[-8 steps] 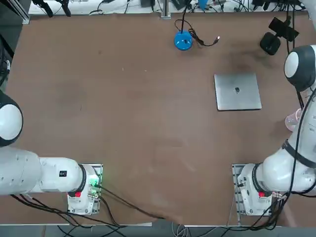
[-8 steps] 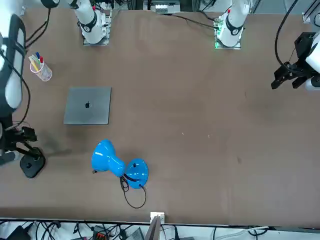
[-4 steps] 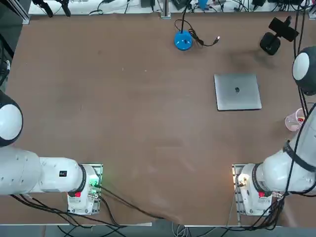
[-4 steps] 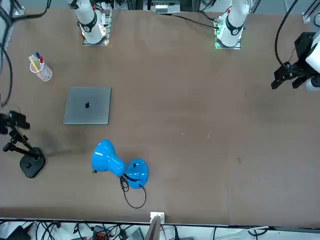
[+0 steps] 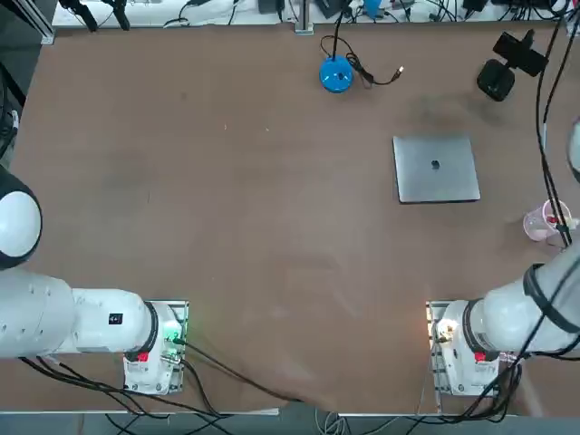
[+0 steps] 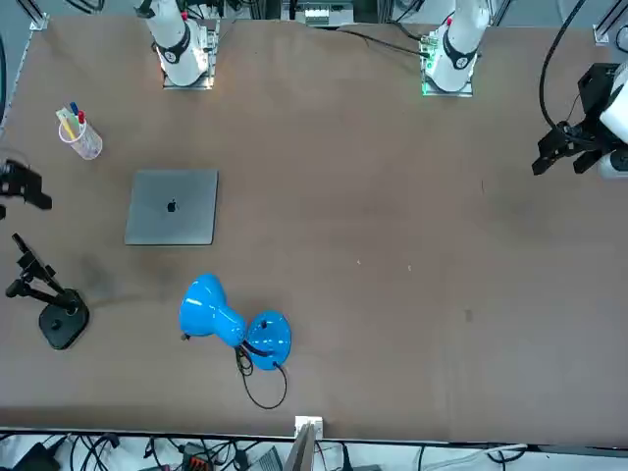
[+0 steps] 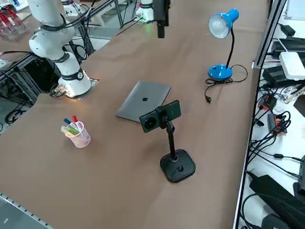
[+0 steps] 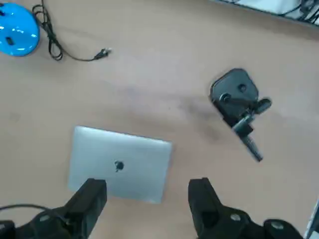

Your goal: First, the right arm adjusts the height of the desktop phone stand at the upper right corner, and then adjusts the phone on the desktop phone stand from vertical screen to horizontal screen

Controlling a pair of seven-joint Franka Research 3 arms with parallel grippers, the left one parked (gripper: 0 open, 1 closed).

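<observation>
Right gripper is already moving away from the stand: the black phone stand is sitting alone near the table's far right corner, just beyond the closed silver laptop (image 5: 436, 168), with the phone (image 7: 160, 116) clamped on top of its thin post and already lying roughly crosswise in the right side view. Right gripper (image 8: 147, 199) is hanging high above the laptop with its jaws released and spread wide, gripping nothing, and the stand is lying well apart from it. Judging by its build, the stand is looking light and top-heavy on a small rounded-square base, so a sideways push could be tipping or sliding it; the stiff post, just below the clamp, is seeming the safer place to grip for changing height. Phone is looking rigid, smooth and slippery, best pinched across its narrow edges. Beside the laptop, a clear cup of pens (image 7: 76, 132) is standing close enough to watch
</observation>
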